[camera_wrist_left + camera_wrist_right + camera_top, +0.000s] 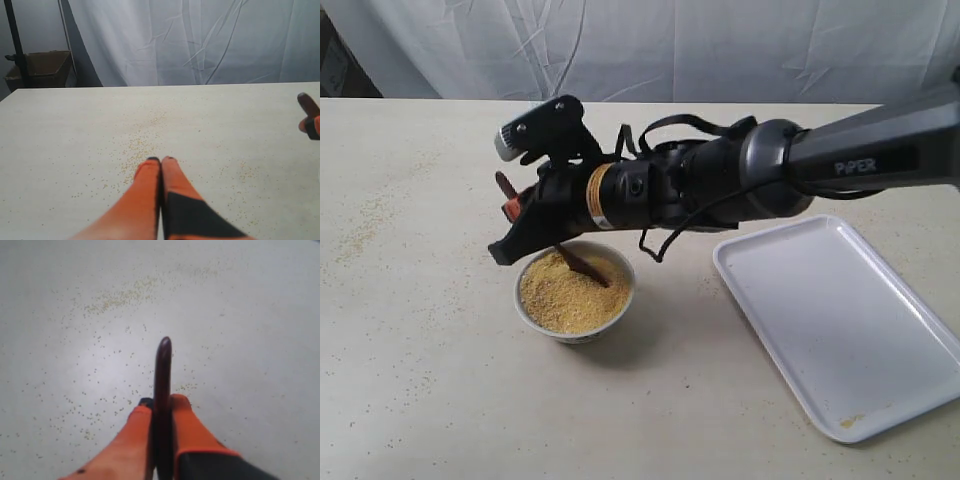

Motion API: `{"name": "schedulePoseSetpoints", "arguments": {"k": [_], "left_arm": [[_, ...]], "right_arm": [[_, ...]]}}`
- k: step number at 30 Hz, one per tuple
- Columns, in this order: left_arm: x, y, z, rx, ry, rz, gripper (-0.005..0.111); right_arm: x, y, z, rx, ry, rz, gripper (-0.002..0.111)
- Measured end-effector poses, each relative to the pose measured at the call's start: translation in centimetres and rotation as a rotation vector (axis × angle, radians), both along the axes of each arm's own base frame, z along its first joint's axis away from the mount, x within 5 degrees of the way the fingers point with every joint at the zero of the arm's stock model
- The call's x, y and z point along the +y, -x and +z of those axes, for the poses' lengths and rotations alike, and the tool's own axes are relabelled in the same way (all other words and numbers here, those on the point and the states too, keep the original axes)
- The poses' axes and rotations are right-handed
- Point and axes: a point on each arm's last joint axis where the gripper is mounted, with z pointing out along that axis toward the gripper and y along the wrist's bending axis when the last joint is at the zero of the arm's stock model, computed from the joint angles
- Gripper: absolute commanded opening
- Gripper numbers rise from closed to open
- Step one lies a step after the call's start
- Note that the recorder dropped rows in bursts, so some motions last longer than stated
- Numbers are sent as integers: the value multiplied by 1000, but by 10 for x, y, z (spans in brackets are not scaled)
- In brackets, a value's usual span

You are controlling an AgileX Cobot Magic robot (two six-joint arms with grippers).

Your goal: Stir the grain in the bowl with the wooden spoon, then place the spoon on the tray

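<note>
My right gripper (pixel 520 225) reaches across from the right of the table (pixel 420 380) and hangs over the bowl (pixel 532 308), with its arm above the gap between bowl and tray (pixel 840 320). Its fingers (pixel 187 420) are closed tight on the spoon (pixel 163 370), gripping the handle partway along. The handle's rounded end sticks out past my fingertips. In the exterior view the spoon slants down, and its oval end sits in the grain (pixel 565 298) near the far side of the bowl. The grain fills the bowl almost to the rim.

The bowl stands on the table left of the tray and clear of it. The tray lies flat, with a small yellowish smear near its front edge.

My left gripper (pixel 161 161) is high over the table. Its two orange fingers are pressed together with nothing between them. From its camera I see the spoon's handle tip at the edge of the picture. I cannot find this gripper in the exterior view.

Loose grains (pixel 125 295) are scattered over the table beyond both grippers. A white cloth (pixel 670 50) hangs behind the table.
</note>
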Motion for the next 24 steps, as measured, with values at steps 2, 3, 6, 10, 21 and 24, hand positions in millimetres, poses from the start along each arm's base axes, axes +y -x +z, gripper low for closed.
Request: {"name": "schedulePoseSetpoints", "arguments": {"k": [2, 3, 6, 10, 21, 24], "left_arm": [[0, 0, 0, 0, 0, 0, 0], [0, 0, 0, 0, 0, 0, 0], [0, 0, 0, 0, 0, 0, 0], [0, 0, 0, 0, 0, 0, 0], [0, 0, 0, 0, 0, 0, 0], [0, 0, 0, 0, 0, 0, 0]], "right_arm": [[2, 1, -4, 40, -30, -4, 2], [3, 1, -3, 50, -46, -4, 2], [3, 2, 9, 53, -98, 2, 2], [3, 1, 44, -28, -141, 7, 2], [-1, -11, 5, 3, 38, -85, 2], [2, -10, -2, 64, 1, -100, 2]]}}
